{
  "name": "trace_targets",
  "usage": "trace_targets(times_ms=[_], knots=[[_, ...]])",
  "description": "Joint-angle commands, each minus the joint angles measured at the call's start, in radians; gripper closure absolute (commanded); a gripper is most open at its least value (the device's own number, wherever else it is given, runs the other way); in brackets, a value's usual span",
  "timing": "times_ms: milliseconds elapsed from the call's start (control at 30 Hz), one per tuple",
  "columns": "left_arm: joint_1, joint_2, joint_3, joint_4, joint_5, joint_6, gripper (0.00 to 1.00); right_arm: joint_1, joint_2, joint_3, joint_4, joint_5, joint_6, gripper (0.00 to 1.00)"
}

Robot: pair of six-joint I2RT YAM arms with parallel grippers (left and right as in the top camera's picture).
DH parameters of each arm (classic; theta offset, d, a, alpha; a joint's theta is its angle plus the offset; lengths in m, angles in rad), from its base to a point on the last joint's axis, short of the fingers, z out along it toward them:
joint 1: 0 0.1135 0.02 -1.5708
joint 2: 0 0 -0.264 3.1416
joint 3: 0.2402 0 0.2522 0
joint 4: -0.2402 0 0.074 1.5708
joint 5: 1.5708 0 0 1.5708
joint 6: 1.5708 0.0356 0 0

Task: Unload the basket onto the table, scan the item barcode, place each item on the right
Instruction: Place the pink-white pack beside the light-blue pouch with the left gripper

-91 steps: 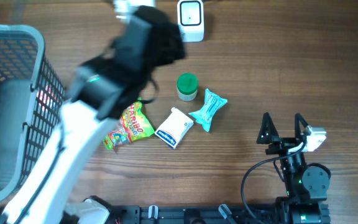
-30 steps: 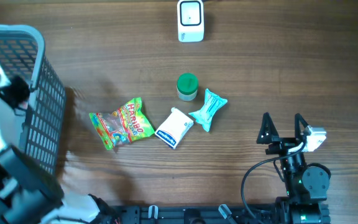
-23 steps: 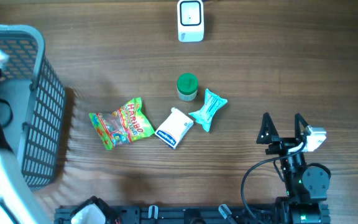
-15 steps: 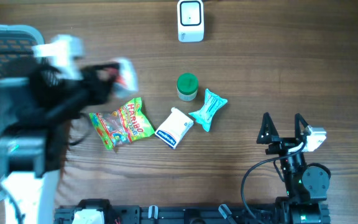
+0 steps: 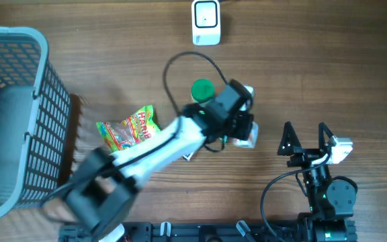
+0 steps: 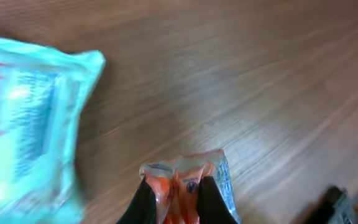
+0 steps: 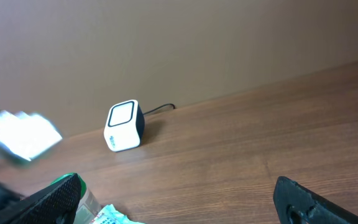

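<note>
Sachet [image 6: 185, 171], small, orange & white, crinkly glossy film w/ a crimped top edge: pinched in the L gripper [image 6: 178, 186]. Both dark fingers [image 6: 143, 205] press flat on its sides, jaws narrow, film puckered btwn them. It hangs over bare table [image 6: 241, 74], brown wood w/ fine straight grain.

Just beside it, to the left in the wrist view: teal pkt [image 6: 23, 124], soft pillow shape, shiny plastic w/ pale print, blurred, so text unreadable.

From overhead the L arm runs from the bottom-left edge to mid-table, ending right of the green-lidded jar [image 5: 202, 91], a short round tub w/ a smooth cap. The sachet itself shows from above, sticking out past the fingers; the wrist covers the teal pkt. That spot is well apart from the scanner [image 5: 206, 22], a white rounded cube w/ a dark square window and a thin black cable, standing at the far edge.

Gummy bag [image 5: 127, 131]: flat, wrinkled foil, green/red/yellow print, lying left of the arm. Basket [image 5: 39, 101]: grey-blue plastic mesh, rectangular, rounded rim, at the far left.

R gripper [image 5: 306, 128]: jaws spread wide, nothing btwn them, black pointed fingers, parked near the right front of the table, apart from all items.
</note>
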Motion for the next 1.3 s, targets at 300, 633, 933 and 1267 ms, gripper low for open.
trace_targets(times_ms=[300, 633, 933, 1267], knots=[[-0.052, 0.132, -0.008, 0.146, -0.469, -0.324, 0.96, 0.004, -0.005, -0.001, 0.002, 0.014, 0.006, 0.0], [-0.022, 0.156, -0.008, 0.042, -0.664, -0.612, 0.96, 0.004, -0.005, -0.001, 0.002, 0.014, 0.006, 0.0], [-0.072, 0.121, -0.006, 0.126, -0.664, -0.61, 0.96, 0.004, -0.005, -0.001, 0.002, 0.014, 0.006, 0.0], [-0.087, 0.111, 0.0, 0.193, -0.644, -0.541, 0.45, 0.004, -0.005, -0.001, 0.002, 0.014, 0.006, 0.0]])
